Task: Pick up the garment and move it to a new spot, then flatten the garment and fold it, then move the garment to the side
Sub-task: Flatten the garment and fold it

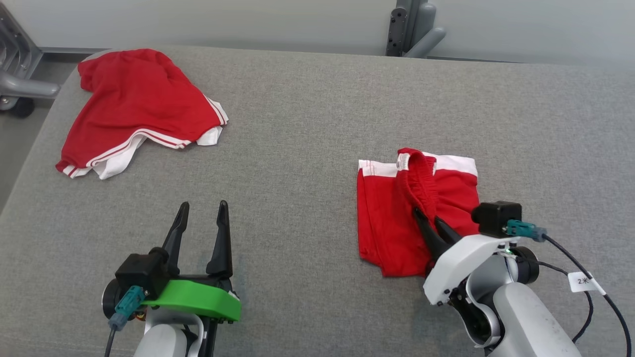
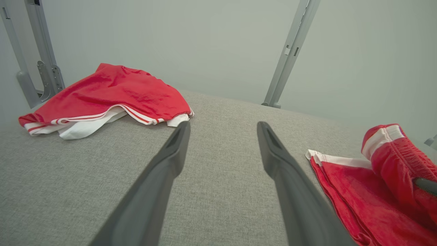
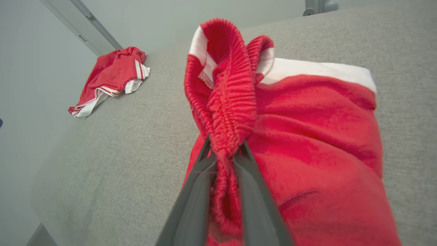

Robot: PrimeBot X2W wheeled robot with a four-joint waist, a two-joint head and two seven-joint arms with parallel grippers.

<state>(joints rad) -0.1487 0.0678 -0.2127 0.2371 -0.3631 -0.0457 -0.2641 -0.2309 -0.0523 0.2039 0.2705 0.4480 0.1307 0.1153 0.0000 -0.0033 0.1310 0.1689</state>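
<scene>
Right gripper: the right gripper [image 1: 430, 220] is clamped on the red shorts [image 1: 392, 218], its two dark fingers pinching a bunch of the ribbed waistband [image 3: 232, 95].
Held cloth: the waistband rises in a ridge ahead of the fingertips. The rest of the shorts lies on the grey table [image 1: 307, 124] beneath and to both sides of the fingers.
Left gripper: the left gripper [image 1: 204, 206] has its fingers spread apart with nothing between them, and only bare table lies under and ahead of them.
Garment position: the shorts lie off to the right of the left gripper, well apart from it.
Second garment: a second red garment [image 1: 134, 99] with white trim lies rumpled far ahead and to the left of the left gripper, near the table's far corner. Neither gripper touches it.
Seems done: the shorts lie as a compact, roughly square stack with white hems along the far edge, so they look laid out and at least partly folded.
Seems left: the raised waistband has to go down flat, whether as a final fold or as the grip for carrying. The move to the side looks not yet done.
Uncertain: whether this grip starts a fold or a carry, I cannot tell.
</scene>
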